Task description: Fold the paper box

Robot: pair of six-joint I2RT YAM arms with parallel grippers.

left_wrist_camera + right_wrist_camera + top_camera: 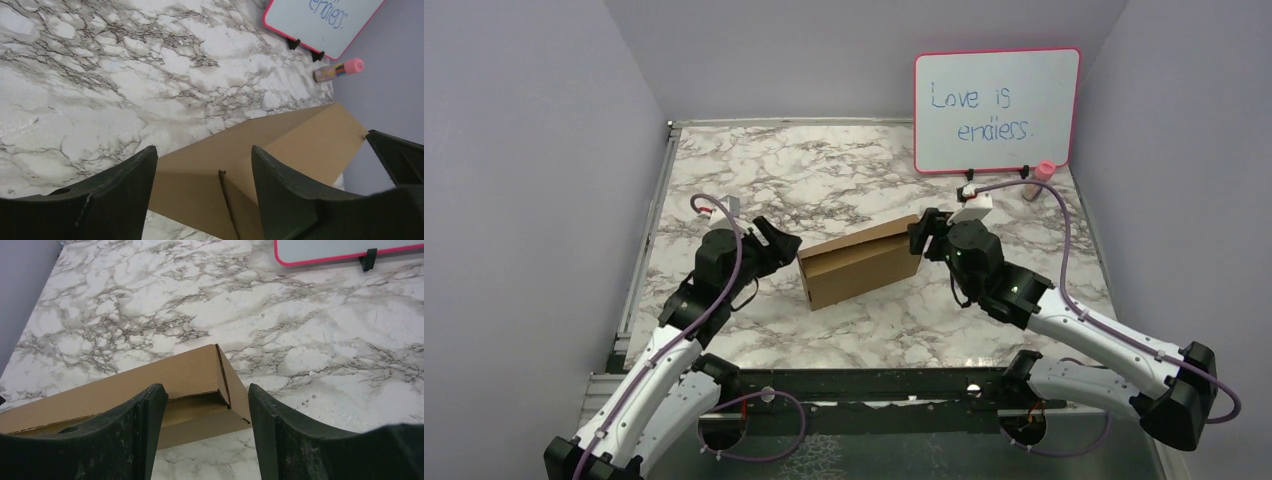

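We see the paper box [864,262] mid-desk [824,180], long axis slanting between us, left claw [782,240] and right claw [921,235] each spread open at opposite ends, equally near, apparently just clear of it.

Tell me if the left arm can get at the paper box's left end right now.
Probably yes. The left gripper sits open right at the left end of the paper box, nothing standing between them.
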